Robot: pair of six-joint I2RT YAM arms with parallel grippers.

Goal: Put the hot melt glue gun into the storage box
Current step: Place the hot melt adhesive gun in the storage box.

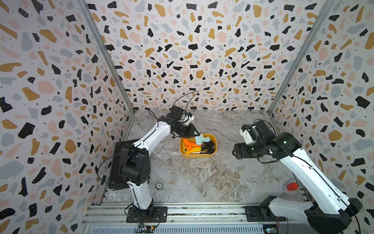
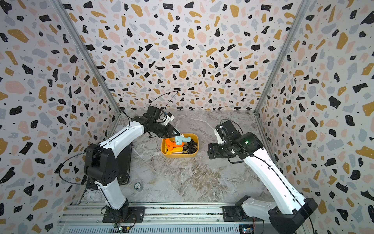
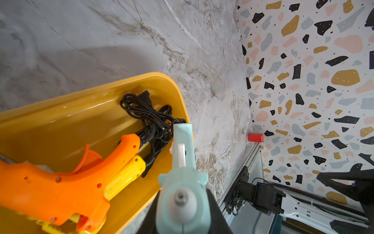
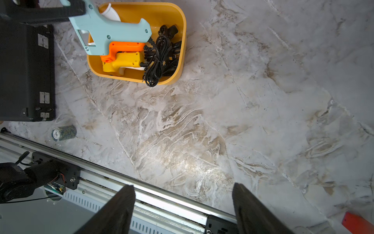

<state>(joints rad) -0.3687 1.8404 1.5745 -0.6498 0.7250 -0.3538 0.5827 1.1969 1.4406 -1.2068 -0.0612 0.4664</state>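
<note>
Marbled bench under both arms. My left fingers pinch the pale blue glue gun by its nozzle end, its long axis running away from them across the storage box, just above the orange gun lying inside. My right fingers stand spread, well apart from the box, so I judge the release falls to the left arm.

The left wrist view's edge cuts off the storage box.
</note>
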